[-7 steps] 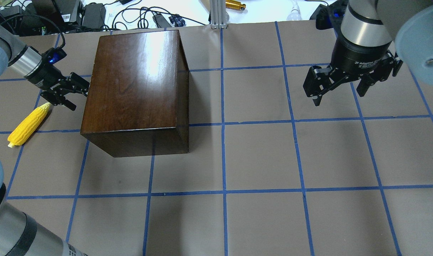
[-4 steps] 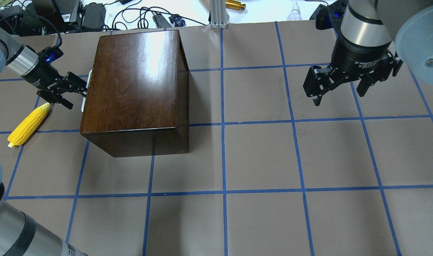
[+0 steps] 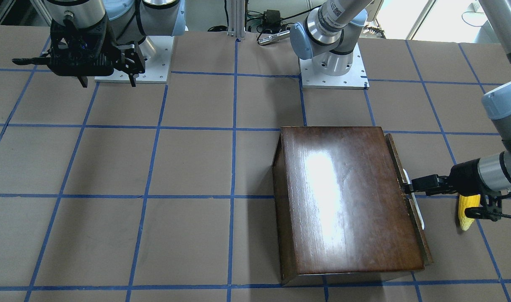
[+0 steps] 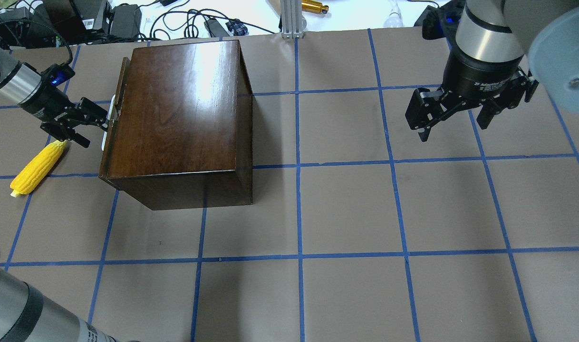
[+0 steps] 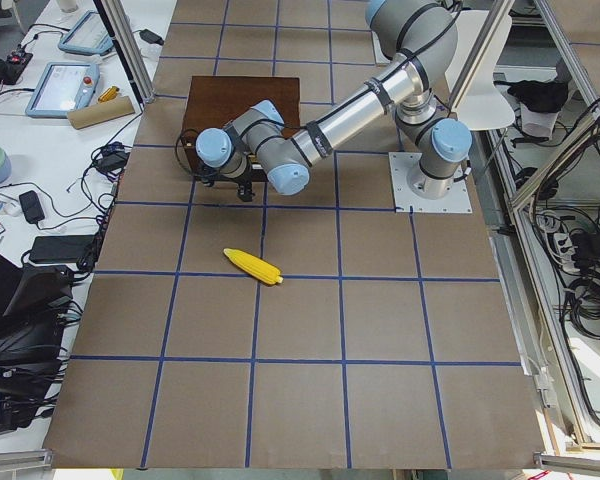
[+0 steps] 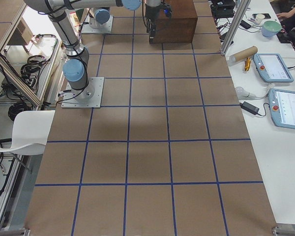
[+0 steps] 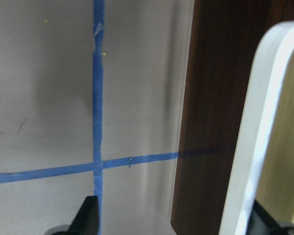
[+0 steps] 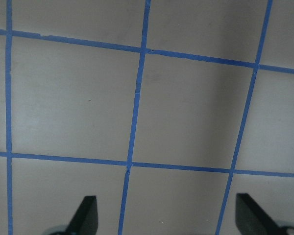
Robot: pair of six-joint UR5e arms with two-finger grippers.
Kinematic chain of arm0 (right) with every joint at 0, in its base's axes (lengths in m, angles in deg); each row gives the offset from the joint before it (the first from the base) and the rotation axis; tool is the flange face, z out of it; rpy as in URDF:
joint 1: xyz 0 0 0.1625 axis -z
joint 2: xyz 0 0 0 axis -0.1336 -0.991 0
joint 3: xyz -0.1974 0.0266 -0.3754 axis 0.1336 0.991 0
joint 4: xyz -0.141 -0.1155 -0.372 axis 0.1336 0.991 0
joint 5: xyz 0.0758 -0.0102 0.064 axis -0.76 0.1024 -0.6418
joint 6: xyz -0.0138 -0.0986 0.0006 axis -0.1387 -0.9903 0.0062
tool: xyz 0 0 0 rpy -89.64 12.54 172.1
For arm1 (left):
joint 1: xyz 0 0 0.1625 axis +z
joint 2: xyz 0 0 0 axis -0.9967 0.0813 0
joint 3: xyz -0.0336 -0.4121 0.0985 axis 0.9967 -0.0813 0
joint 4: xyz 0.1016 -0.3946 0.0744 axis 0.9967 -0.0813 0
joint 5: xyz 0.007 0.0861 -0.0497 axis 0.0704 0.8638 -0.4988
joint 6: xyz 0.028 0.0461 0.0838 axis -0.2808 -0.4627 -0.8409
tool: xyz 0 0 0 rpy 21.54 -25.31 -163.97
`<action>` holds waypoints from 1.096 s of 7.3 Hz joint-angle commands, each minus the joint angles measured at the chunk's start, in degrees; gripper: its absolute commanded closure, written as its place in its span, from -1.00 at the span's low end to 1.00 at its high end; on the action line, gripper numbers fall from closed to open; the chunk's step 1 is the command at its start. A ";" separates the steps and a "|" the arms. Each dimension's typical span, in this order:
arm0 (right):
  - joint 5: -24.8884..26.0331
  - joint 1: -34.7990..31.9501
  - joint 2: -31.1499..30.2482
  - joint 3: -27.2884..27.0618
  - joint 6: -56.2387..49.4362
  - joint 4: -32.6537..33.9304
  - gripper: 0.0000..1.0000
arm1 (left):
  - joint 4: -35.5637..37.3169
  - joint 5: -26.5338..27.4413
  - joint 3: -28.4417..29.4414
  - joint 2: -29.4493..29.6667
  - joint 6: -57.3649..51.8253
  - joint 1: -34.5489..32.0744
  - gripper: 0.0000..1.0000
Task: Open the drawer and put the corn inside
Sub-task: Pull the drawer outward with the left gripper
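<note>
The box (image 4: pixel 175 114) is dark-brown wood under a glossy varnish; its top throws back a broad white glare, and the grain runs lengthwise. The drawer (image 7: pixel 215 98) front is the same dark wood, duller in the left wrist view. Its handle (image 7: pixel 264 122) is pale, smooth and rounded, with a soft satin sheen (metal or paint, I cannot tell). The corn (image 4: pixel 37 166) is bright yellow, plastic-looking, bumpy with rows of kernels. The table (image 4: pixel 346 209) carries a matt brown paper-like sheet crossed by blue tape (image 4: pixel 299 209), ragged in places. The right gripper (image 4: pixel 453 132) is matt black; the right arm (image 4: pixel 484 33) above it shows brushed silver metal and a smooth grey-blue cap.
</note>
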State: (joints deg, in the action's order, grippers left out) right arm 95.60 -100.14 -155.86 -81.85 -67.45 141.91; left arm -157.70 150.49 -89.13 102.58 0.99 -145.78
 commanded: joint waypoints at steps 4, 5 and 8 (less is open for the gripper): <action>0.00 0.00 -0.06 0.00 0.00 0.00 -1.00 | 0.11 3.70 0.62 0.13 -3.28 3.04 -1.00; 0.00 0.00 -0.06 0.00 0.00 0.00 -1.00 | 0.11 3.80 0.62 0.22 -3.89 3.48 -1.00; -0.09 0.00 0.03 0.00 0.00 0.00 -1.00 | 0.11 3.89 0.80 0.22 -5.65 5.15 -1.00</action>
State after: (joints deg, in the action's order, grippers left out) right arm 95.58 -100.14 -155.84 -81.85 -67.45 141.91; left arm -157.59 154.31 -88.40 102.79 -4.11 -141.55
